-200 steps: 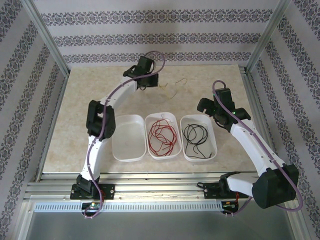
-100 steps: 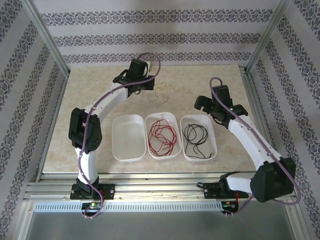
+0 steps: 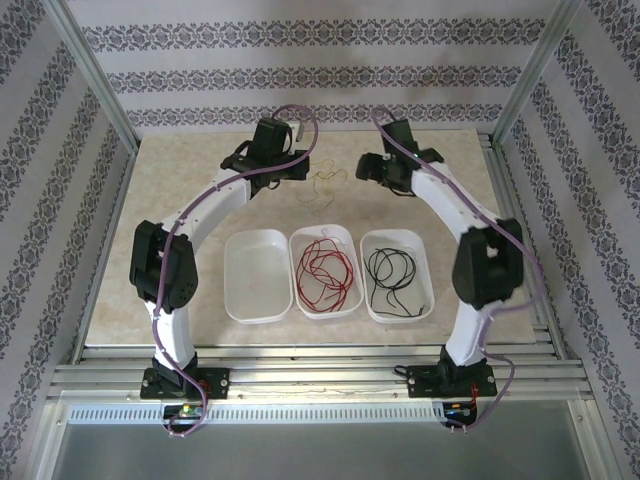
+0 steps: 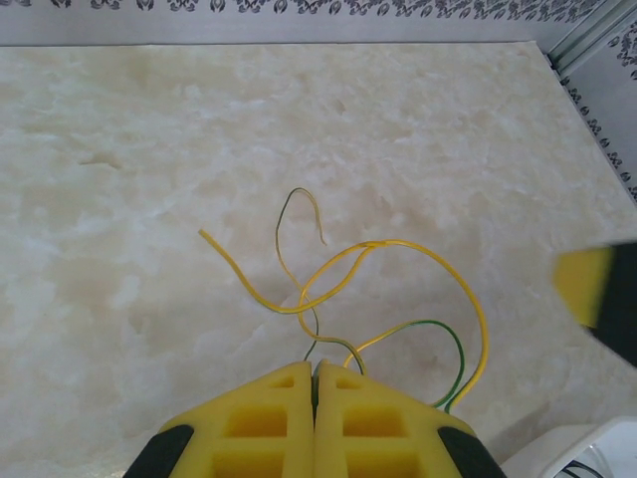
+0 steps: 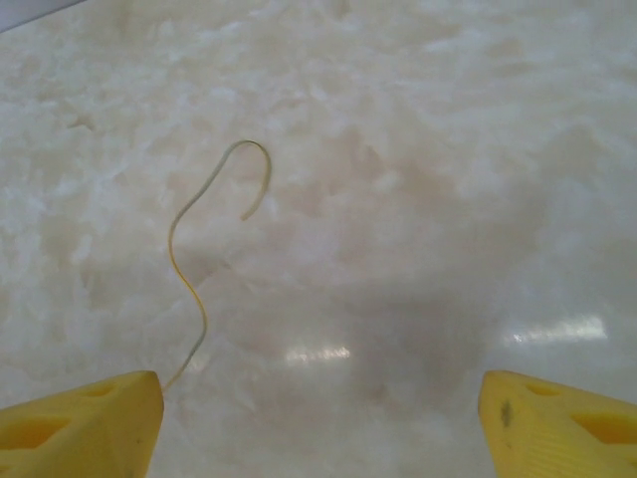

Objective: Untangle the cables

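Observation:
A thin yellow-and-green cable hangs in loops over the marble table at the back. My left gripper is shut on one end of it, and from above that gripper is just left of the cable. My right gripper hovers just right of it, open, with nothing between its fingers. In the right wrist view a curled cable end runs toward the left fingertip of the right gripper. A red cable fills the middle tray and a black cable the right tray.
Three white trays stand in a row at mid-table: an empty left tray, the middle tray and the right tray. A yellow finger of the right gripper shows at the left wrist view's right edge. Metal posts frame the table.
My right arm has swung from above the black cable's tray to the back of the table, beside the yellow cable. My left gripper has shifted slightly left, still holding the cable.

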Controlling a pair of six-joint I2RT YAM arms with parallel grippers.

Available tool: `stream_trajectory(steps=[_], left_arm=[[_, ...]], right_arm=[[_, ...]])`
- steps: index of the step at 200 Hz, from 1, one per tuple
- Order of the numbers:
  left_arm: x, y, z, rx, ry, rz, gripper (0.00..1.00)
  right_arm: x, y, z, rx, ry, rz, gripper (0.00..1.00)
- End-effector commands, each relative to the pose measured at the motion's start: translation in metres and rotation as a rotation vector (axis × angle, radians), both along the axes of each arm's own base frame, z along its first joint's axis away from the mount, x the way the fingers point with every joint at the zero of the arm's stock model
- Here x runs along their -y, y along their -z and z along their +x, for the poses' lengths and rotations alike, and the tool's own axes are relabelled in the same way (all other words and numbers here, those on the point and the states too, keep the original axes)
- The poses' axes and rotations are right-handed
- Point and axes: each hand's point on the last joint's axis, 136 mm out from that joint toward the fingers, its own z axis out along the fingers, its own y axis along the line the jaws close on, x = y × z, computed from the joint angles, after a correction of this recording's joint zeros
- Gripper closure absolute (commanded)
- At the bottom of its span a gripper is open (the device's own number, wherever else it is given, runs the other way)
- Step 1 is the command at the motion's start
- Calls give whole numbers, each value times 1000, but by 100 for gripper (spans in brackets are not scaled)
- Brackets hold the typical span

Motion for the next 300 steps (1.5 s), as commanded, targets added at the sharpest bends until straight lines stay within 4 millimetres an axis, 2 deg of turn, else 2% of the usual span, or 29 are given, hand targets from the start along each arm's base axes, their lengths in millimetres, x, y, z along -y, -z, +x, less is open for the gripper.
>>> stream_trajectory(steps=[1, 16, 45, 107, 150, 218, 241, 264, 300], left_arm=[[10, -27, -5, 63, 23, -48, 100], [11, -28, -5, 65, 27, -49, 100], [12, -26, -5, 63, 31, -49, 100], [14, -26, -5, 63, 34, -58, 100], [16, -23, -5, 56, 36, -64, 100], [17, -22, -11, 51, 43, -72, 100], [17, -27, -16, 56, 52, -82, 100], [16, -27, -18, 57, 51, -76, 100], [13, -26, -21, 56, 43, -68, 100]], right_arm=[[-19, 20, 10, -78, -74, -43, 22], [-35, 30, 21, -98, -117, -48, 26], [-65, 49, 29, -132, -184, -58, 31], [-95, 94, 32, -235, -256, -28, 35], [-99, 120, 29, -300, -267, -17, 38], [-111, 124, 35, -280, -262, 3, 39], [-108, 126, 41, -262, -227, -17, 40], [-102, 131, 44, -264, -189, -39, 46], [-96, 144, 37, -307, -182, -61, 50]])
